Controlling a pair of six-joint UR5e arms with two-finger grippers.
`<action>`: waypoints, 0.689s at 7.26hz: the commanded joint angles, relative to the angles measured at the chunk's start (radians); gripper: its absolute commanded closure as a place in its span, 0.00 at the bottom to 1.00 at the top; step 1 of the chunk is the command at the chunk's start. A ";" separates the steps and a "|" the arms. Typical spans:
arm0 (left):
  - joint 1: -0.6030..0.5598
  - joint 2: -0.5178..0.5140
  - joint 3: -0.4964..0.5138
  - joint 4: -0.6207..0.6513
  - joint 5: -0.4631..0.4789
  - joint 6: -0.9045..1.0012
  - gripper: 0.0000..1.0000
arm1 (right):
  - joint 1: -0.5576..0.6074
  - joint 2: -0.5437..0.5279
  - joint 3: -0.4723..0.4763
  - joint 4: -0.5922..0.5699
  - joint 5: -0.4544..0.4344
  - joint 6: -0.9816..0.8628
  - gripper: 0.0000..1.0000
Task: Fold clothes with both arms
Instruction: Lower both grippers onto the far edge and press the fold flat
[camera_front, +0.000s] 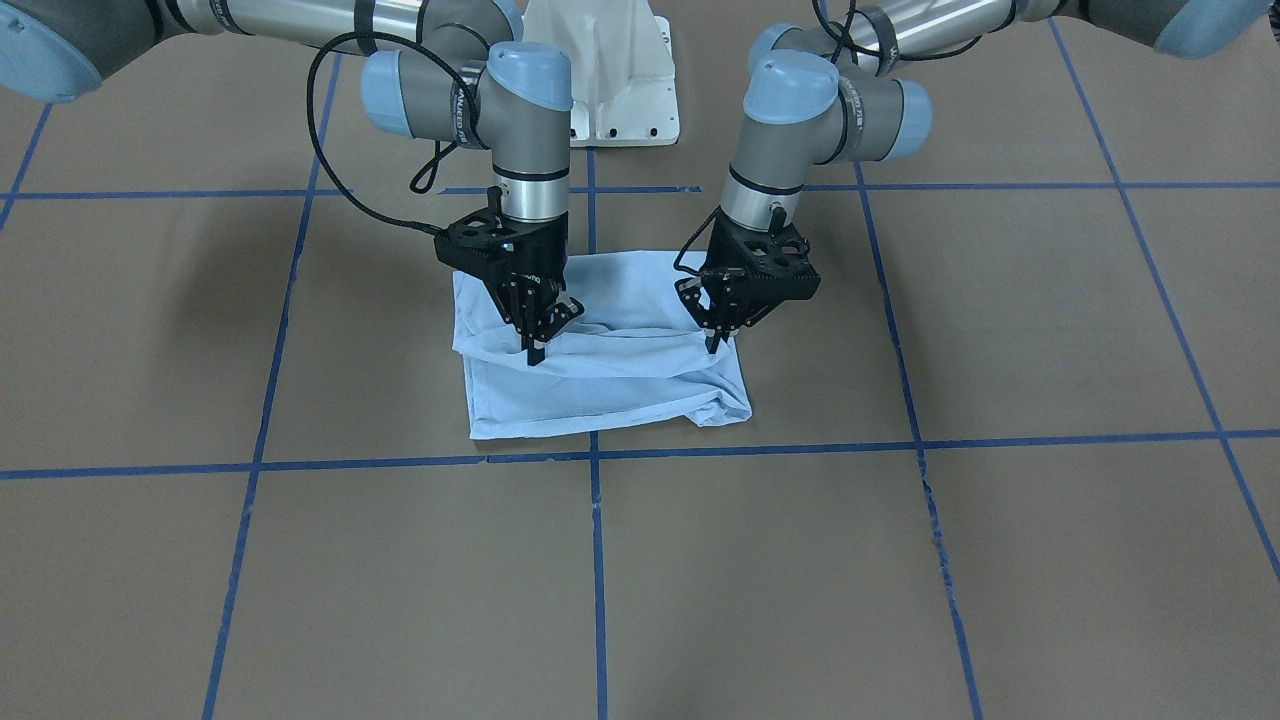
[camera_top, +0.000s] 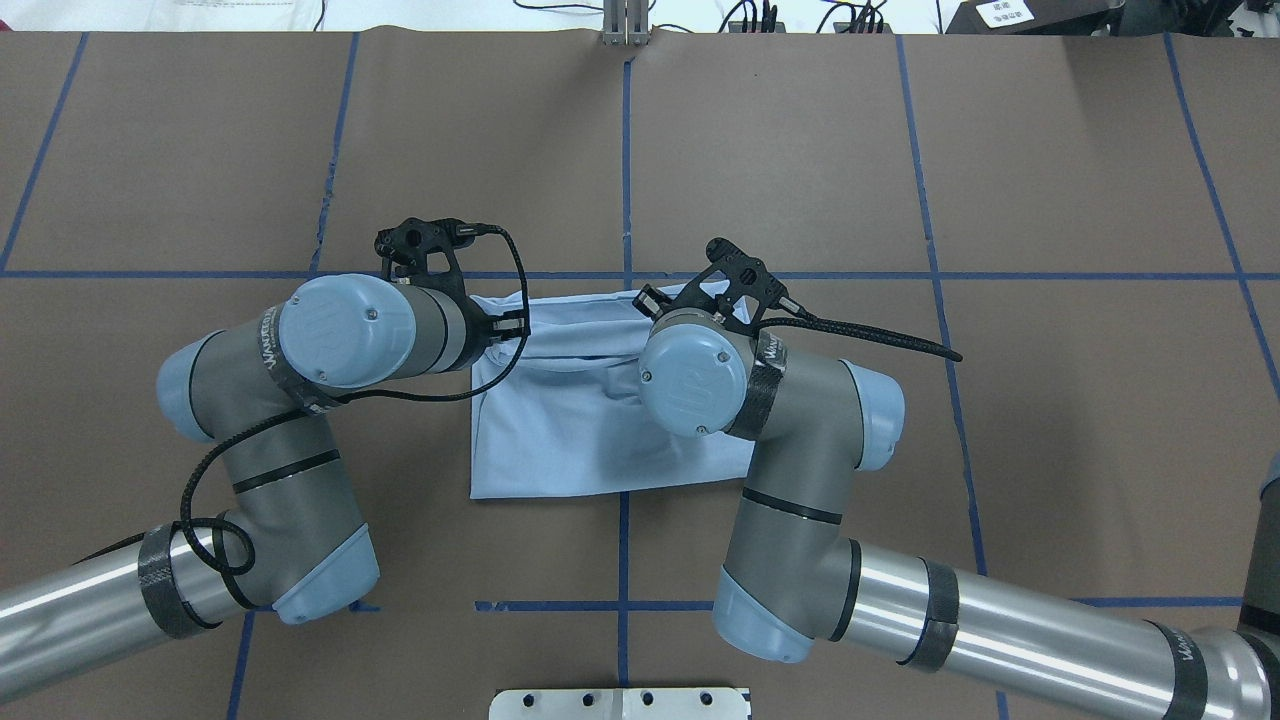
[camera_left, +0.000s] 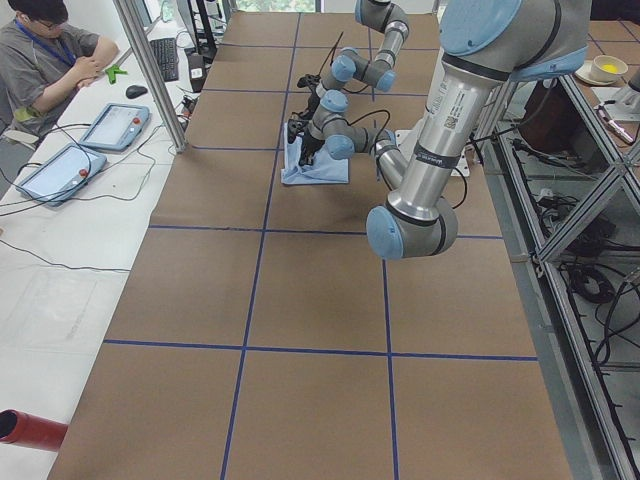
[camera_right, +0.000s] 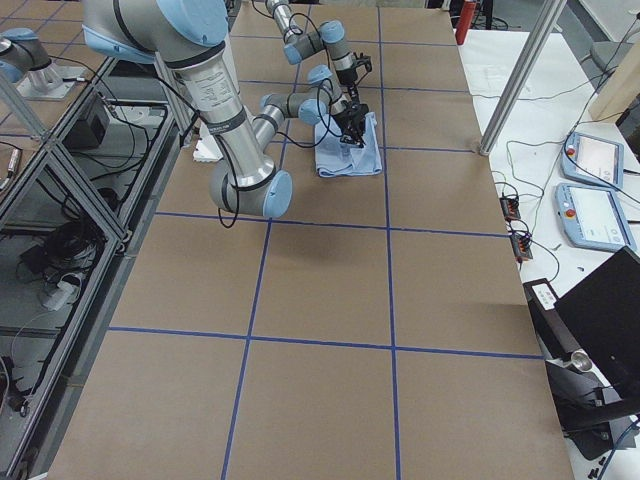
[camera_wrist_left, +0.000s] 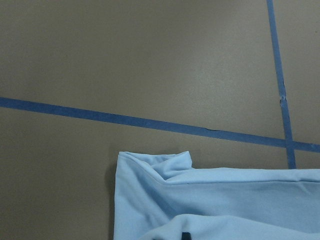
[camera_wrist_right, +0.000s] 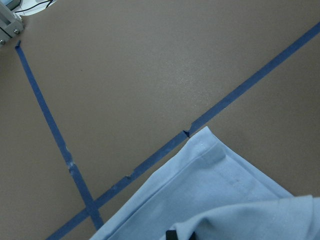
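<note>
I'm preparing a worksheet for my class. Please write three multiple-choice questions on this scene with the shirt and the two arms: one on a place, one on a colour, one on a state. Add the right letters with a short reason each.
1. Where does the T-shirt lie on the table?
A. At a table corner
B. Across a tape line, mid-table
C. Hanging over the table's edge

2. What colour are the tape lines?
A. Red
B. Yellow
C. Blue

3. What state is the T-shirt in?
A. Folded into a rough rectangle
B. Spread flat, sleeves out
C. Lifted clear of the table

Answers:
1 B: a line runs under it, and the left tool and right tool both reach down to it.
2 C: the grid is blue on brown.
3 A: layered edges show and no sleeve sticks out.
</note>
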 joint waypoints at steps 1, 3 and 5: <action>0.000 0.002 0.001 -0.001 0.000 0.000 1.00 | 0.001 0.000 -0.013 0.005 0.001 -0.012 1.00; -0.002 0.005 0.001 -0.001 0.000 0.001 1.00 | 0.007 -0.003 -0.018 0.005 0.001 -0.095 0.53; -0.005 0.010 -0.006 -0.001 -0.002 0.074 0.01 | 0.041 -0.001 -0.008 0.007 0.069 -0.201 0.00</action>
